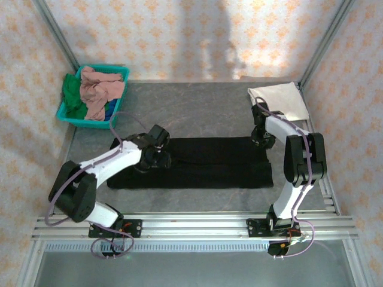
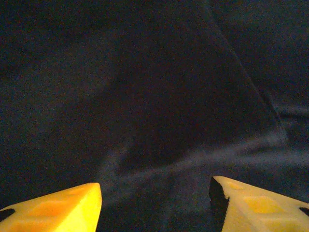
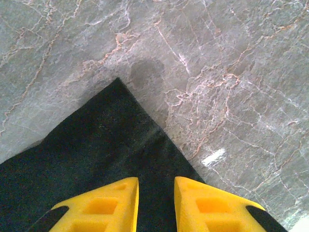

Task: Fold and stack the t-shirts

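Left gripper (image 2: pixel 154 205): fingers spread wide, nothing between them, poised directly over the black t-shirt (image 1: pixel 203 164); in its wrist view dark, lightly creased cloth lies under and ahead of both fingertips. In the top view this gripper sits over the left-centre part of the shirt. Right gripper (image 3: pixel 156 205): fingers drawn close with a narrow slit between them; black cloth shows in the slit, but whether it is pinched cannot be told. It stands at the upper right corner of the black t-shirt, and that corner lies flat on the grey marbled surface (image 3: pixel 217 72), pointing toward the top of the wrist frame just ahead of the fingertips. The black t-shirt is laid as a long horizontal band across the middle of the top view, between the two arms. A cream-white t-shirt (image 1: pixel 281 98) lies folded at upper right, just beyond the right gripper. A teal basket (image 1: pixel 81 121) at upper left holds a crumpled pink t-shirt (image 1: pixel 99 89) on top, a green t-shirt (image 1: pixel 73 95) at its left side and a blue t-shirt (image 1: pixel 111 107) at its lower right.
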{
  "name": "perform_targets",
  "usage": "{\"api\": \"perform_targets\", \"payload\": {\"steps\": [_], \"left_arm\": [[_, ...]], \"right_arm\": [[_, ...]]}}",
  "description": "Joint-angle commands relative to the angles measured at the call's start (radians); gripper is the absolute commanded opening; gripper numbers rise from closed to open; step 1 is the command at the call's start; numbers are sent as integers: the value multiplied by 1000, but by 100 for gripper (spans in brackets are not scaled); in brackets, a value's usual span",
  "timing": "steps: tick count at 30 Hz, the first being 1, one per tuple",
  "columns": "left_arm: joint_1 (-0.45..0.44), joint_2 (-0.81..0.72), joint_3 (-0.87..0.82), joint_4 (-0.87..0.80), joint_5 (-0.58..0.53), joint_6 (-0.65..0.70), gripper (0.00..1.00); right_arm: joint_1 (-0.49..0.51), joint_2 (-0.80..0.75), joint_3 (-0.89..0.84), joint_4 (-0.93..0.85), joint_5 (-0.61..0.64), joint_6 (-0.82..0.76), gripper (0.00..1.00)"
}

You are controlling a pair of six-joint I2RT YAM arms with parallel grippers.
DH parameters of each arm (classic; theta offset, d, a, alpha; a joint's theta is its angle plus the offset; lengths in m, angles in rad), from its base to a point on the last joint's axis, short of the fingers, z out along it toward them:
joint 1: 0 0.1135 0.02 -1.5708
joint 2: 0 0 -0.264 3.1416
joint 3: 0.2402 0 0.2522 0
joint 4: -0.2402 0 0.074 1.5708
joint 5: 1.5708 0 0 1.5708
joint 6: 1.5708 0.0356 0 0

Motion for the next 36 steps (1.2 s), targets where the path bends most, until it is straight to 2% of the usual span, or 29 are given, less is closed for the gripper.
{"api": "perform_targets", "payload": {"steps": [1, 5, 8, 11, 17, 23, 27, 30, 36], "left_arm": [[85, 127, 94, -16, -77, -5, 62], [111, 255, 203, -21, -79, 31, 59], [111, 301, 248, -42, -67, 56, 46], [111, 296, 256, -55, -80, 63, 25], [111, 246, 277, -92, -85, 63, 1], [105, 174, 265, -124, -78, 57, 0], [59, 117, 258, -190, -144, 24, 0], [-5, 74, 213, -206, -156, -45, 0], [-150, -21, 52, -169, -170, -284, 0]], "right_arm": [[-5, 3, 18, 0, -2, -5, 26], [-6, 3, 5, 13, -15, -1, 26], [-6, 0, -2, 13, -9, -2, 26], [-5, -1, -1, 14, -5, -3, 26], [-6, 14, 24, 11, -8, -6, 26], [-6, 17, 32, 9, -11, -8, 26], [-5, 4, 26, 8, -22, -6, 26], [-5, -11, 13, 12, -37, -4, 26], [-6, -52, -20, 6, -68, -2, 27]]}}
